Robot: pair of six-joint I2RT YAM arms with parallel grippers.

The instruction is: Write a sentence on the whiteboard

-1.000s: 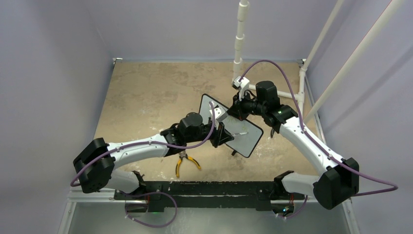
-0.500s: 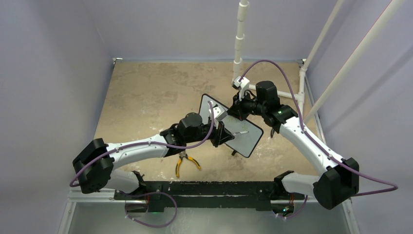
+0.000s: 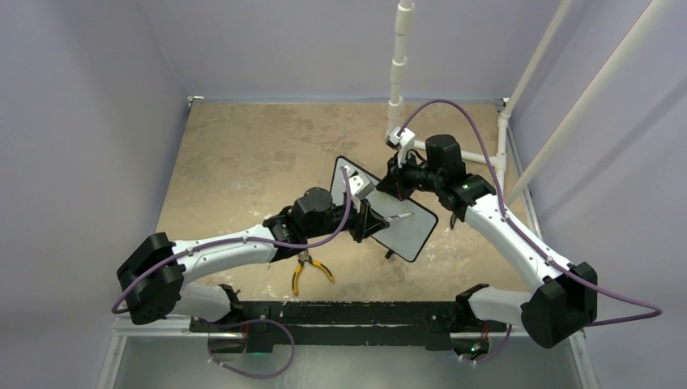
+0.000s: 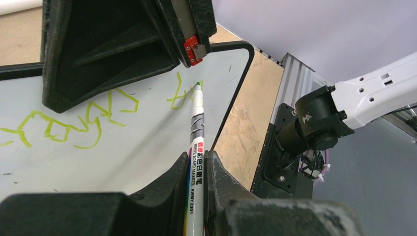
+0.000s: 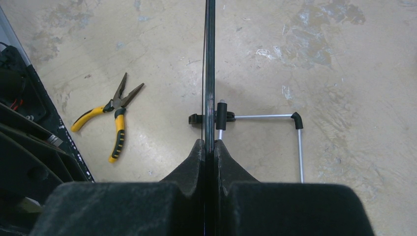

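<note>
The tan, mottled tabletop (image 3: 243, 154) carries everything, and my two white arms meet over its middle. Between them is the small white-grey whiteboard with a thin black frame (image 3: 409, 231), held slanting across the centre of the table. The right gripper (image 5: 210, 142) is pinched tight on its far edge, and from that wrist I see the board edge-on. I cannot tell whether its little feet bear on the table.

The yellow-handled pliers (image 3: 308, 271) lie flat near my left forearm, apart from the board, and play no part in this.

The left gripper (image 4: 198, 158) is clamped narrow on a slim white whiteboard marker with printed lettering (image 4: 196, 128). Its green tip (image 4: 198, 85) sits at the last stroke, and I can't be sure that it is touching. The sentence, a thin lime-green scrawl (image 4: 64, 123), runs across the board towards the rounded corner.

I judge the writing to be well along, with little white left before the frame. To do this well I'd hold the right grip rigid against the push, press lightly, use short strokes, and lift cleanly between letters.
</note>
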